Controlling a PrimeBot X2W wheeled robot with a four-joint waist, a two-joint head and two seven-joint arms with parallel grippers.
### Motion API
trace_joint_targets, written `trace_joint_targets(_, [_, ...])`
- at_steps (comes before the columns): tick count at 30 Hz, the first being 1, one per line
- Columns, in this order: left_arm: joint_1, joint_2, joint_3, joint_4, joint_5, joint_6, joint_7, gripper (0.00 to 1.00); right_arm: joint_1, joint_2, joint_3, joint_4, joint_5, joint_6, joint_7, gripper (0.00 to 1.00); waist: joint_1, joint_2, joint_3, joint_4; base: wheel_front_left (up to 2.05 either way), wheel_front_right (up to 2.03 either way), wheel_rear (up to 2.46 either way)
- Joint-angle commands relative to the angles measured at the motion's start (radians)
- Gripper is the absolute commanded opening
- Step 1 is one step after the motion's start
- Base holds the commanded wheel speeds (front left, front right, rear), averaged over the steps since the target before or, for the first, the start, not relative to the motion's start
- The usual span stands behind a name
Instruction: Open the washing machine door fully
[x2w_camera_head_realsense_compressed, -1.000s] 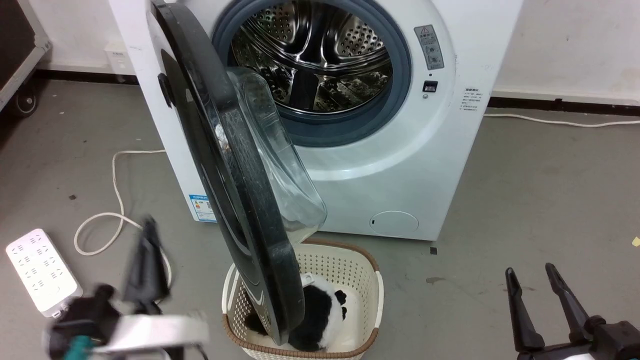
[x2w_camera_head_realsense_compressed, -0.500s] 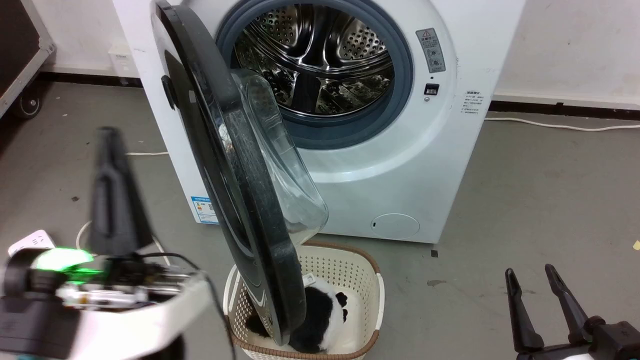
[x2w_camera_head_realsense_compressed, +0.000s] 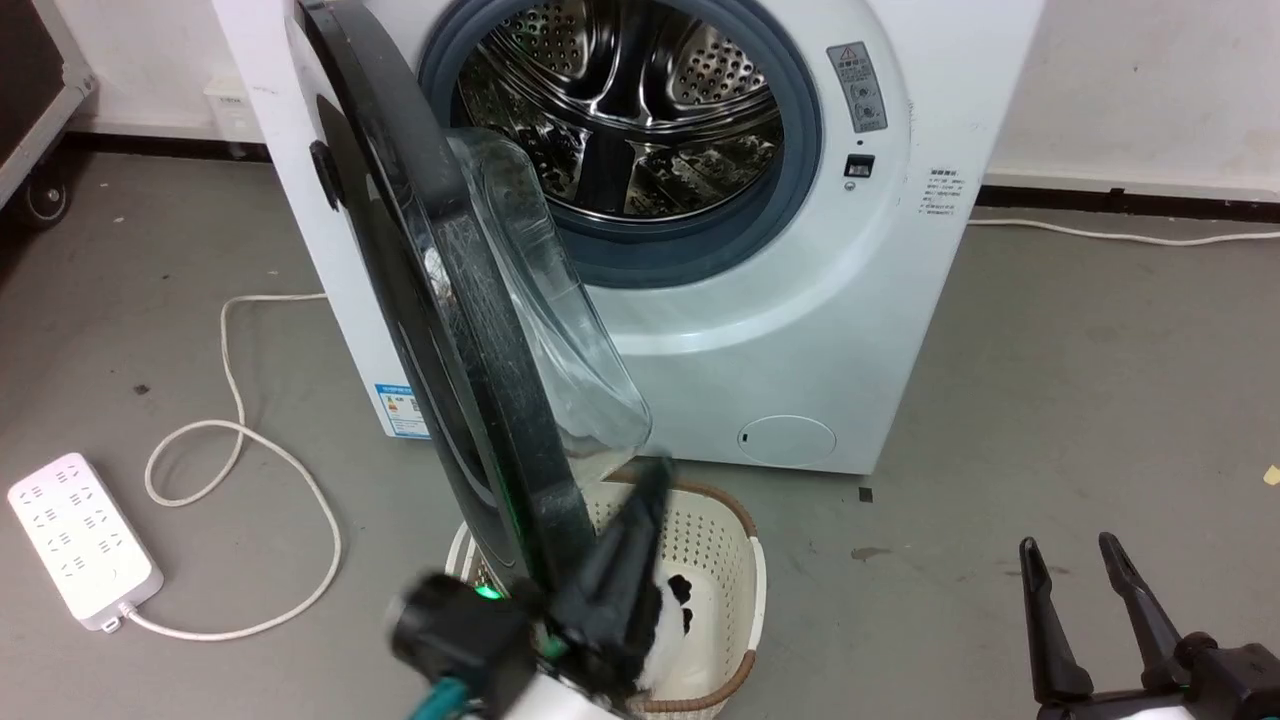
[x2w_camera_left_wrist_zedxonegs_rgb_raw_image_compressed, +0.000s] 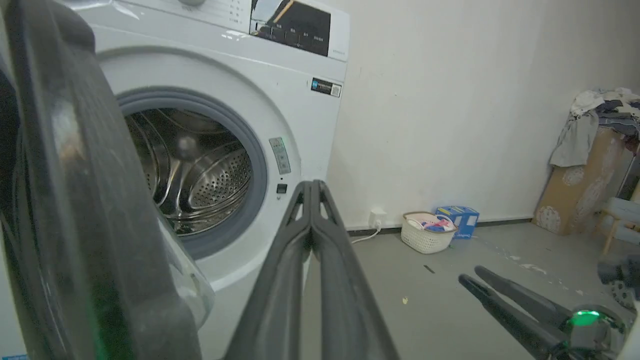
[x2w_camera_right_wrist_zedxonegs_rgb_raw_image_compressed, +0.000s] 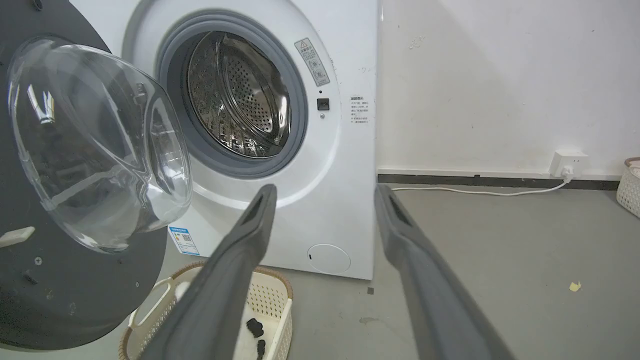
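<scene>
The washing machine door (x2w_camera_head_realsense_compressed: 440, 300), a glossy black disc with a clear glass bowl (x2w_camera_head_realsense_compressed: 560, 340), stands about half open, edge-on in the head view and hinged at the machine's left. The right wrist view shows its inner face (x2w_camera_right_wrist_zedxonegs_rgb_raw_image_compressed: 65, 300). My left gripper (x2w_camera_head_realsense_compressed: 652, 472) is motion-blurred and shut, with nothing between its fingers. It sits low, just right of the door's bottom rim on the glass side; contact with the door cannot be told. In the left wrist view the gripper (x2w_camera_left_wrist_zedxonegs_rgb_raw_image_compressed: 311, 186) points past the door's edge (x2w_camera_left_wrist_zedxonegs_rgb_raw_image_compressed: 75, 200). My right gripper (x2w_camera_head_realsense_compressed: 1070, 555) is open at the lower right, far from the door.
A white woven basket (x2w_camera_head_realsense_compressed: 740, 560) holding a black-and-white item sits on the floor under the door and my left arm. The steel drum (x2w_camera_head_realsense_compressed: 640, 110) is exposed. A white power strip (x2w_camera_head_realsense_compressed: 80, 540) and its cable (x2w_camera_head_realsense_compressed: 230, 430) lie on the floor at the left.
My left arm has swung from the outer, left side of the door to its inner side near the bottom rim. The door's angle looks unchanged. The right gripper stays put.
</scene>
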Motion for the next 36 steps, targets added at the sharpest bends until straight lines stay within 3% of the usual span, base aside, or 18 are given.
trace_joint_targets(1, [0.016,0.002,-0.013,0.035,-0.016,-0.004,0.012,0.0,-0.007,0.004,-0.001,0.003,0.007,-0.001,-0.005,1.0,0.0,0.0,0.001,0.0,0.0,0.0,0.0])
trace_joint_targets(5, [0.022,0.002,-0.037,0.159,-0.051,0.012,0.04,0.0,-0.01,0.004,0.008,0.014,0.009,-0.001,-0.005,1.0,0.0,0.0,0.006,-0.001,0.0,0.0,0.0])
trace_joint_targets(10, [0.009,0.002,0.001,0.284,-0.085,0.093,0.02,0.0,-0.011,0.004,0.011,0.02,0.015,-0.001,-0.005,1.0,0.0,0.0,0.012,0.007,0.0,0.0,0.0])
trace_joint_targets(19, [0.007,0.014,0.006,0.352,-0.095,0.094,0.007,0.0,-0.008,0.005,0.015,0.031,0.025,-0.001,-0.005,1.0,0.0,0.0,0.011,0.086,0.0,0.0,0.0])
trace_joint_targets(25, [0.01,0.028,0.042,0.365,-0.114,0.115,-0.011,0.0,0.007,0.005,0.025,0.04,0.026,-0.001,-0.005,1.0,0.0,0.0,0.006,0.205,0.0,0.0,0.0])
trace_joint_targets(28, [-0.002,0.053,0.088,0.357,-0.127,0.133,-0.021,0.0,0.001,0.005,0.027,0.043,0.019,-0.001,-0.005,1.0,0.0,0.0,0.017,0.269,0.0,0.0,0.0])
trace_joint_targets(36, [-0.053,0.111,0.213,0.372,-0.179,0.163,-0.028,0.0,-0.026,0.005,0.044,0.041,-0.018,-0.001,-0.005,1.0,0.0,0.0,0.079,0.311,0.0,0.0,0.0])
